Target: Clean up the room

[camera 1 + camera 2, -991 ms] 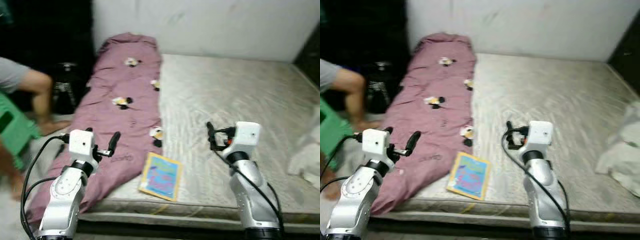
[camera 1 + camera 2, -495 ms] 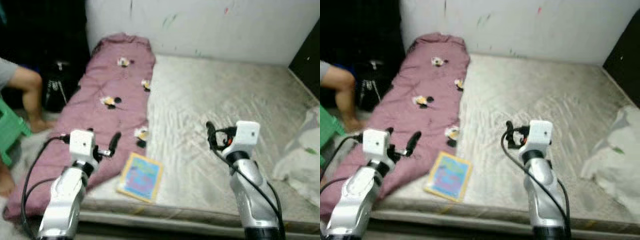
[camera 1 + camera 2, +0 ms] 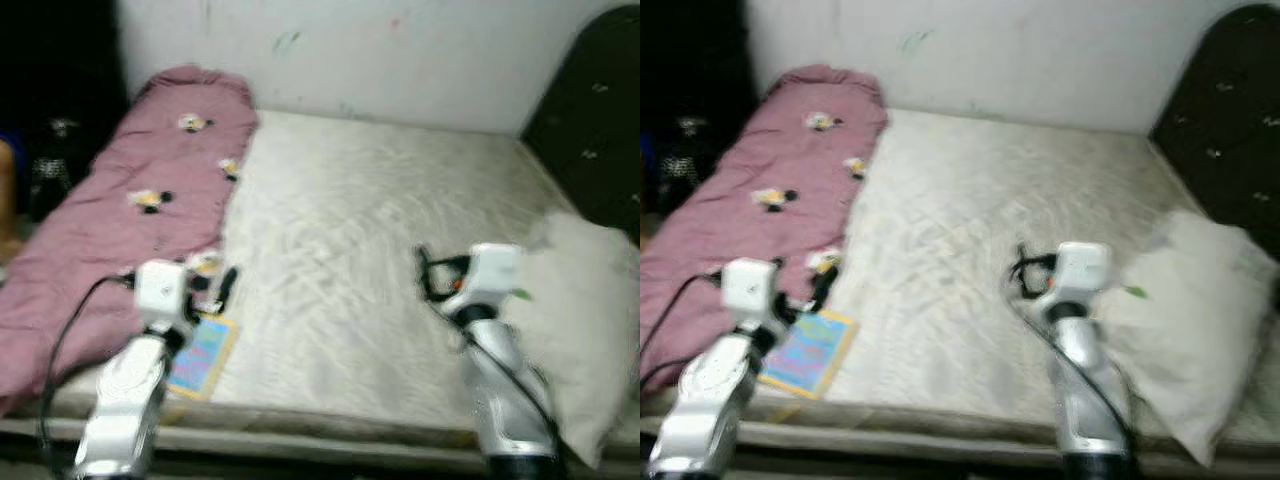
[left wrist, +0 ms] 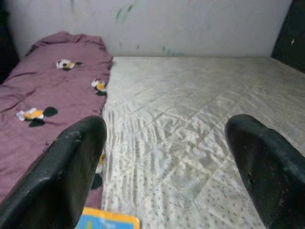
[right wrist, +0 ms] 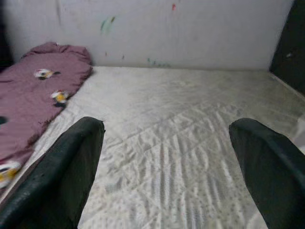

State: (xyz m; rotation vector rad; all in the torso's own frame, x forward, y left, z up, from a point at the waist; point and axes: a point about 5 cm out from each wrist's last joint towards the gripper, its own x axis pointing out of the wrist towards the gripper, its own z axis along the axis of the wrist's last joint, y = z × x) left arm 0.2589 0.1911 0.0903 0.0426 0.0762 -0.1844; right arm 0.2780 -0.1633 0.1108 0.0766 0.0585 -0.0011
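While the head views blur, a bare mattress (image 3: 370, 260) carries a purple quilt (image 3: 110, 220) along its left edge, a colourful book (image 3: 203, 357) at its near-left corner and a white pillow (image 3: 580, 310) at its right edge, probably awaiting tidying. Along the left wrist, the left claw (image 4: 167, 167) hangs spread and empty above the book's corner. Along the right wrist, the right claw (image 5: 171, 167) is likewise spread, empty over the mattress middle.

Both head views are soft with motion blur. The small patches on the purple blanket (image 3: 120, 215) cannot be made out, and the print on the blue book (image 3: 202, 356) is unreadable. The left arm covers the book's upper left corner. At the lower right the white pillow (image 3: 585, 315) is partly hidden by the right arm and cut off by the frame edge. The dark object (image 3: 50, 175) at far left is too dim to identify.
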